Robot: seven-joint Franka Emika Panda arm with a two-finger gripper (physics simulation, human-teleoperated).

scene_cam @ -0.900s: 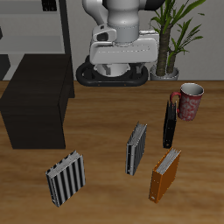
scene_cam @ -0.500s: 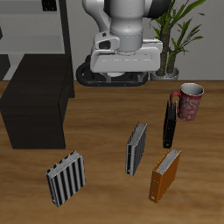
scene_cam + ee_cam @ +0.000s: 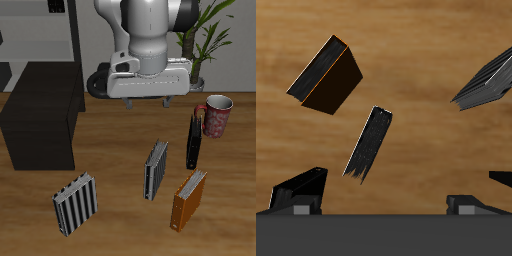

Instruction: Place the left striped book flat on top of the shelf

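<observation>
The left striped book [image 3: 156, 168] stands upright on its edge on the table, away from the orange book [image 3: 188, 198]. In the wrist view it shows edge-on [image 3: 369, 143], apart from the gripper. The second striped book [image 3: 76, 203] stands farther back and also shows in the wrist view [image 3: 491, 80]. The shelf [image 3: 40, 118] is a low black box at the table's side, its flat top bare. My gripper [image 3: 147, 101] hangs open and empty above the table, behind and above the left striped book; its fingers [image 3: 301, 186] are wide apart.
A black book [image 3: 193, 138] stands beside a red mug [image 3: 216, 114]. A potted plant [image 3: 203, 45] is at the back. A grey open-frame rack [image 3: 40, 30] rises behind the shelf. The orange book also shows in the wrist view [image 3: 331, 75].
The gripper has come down and forward from near the robot's base toward the books. The books have not moved.
</observation>
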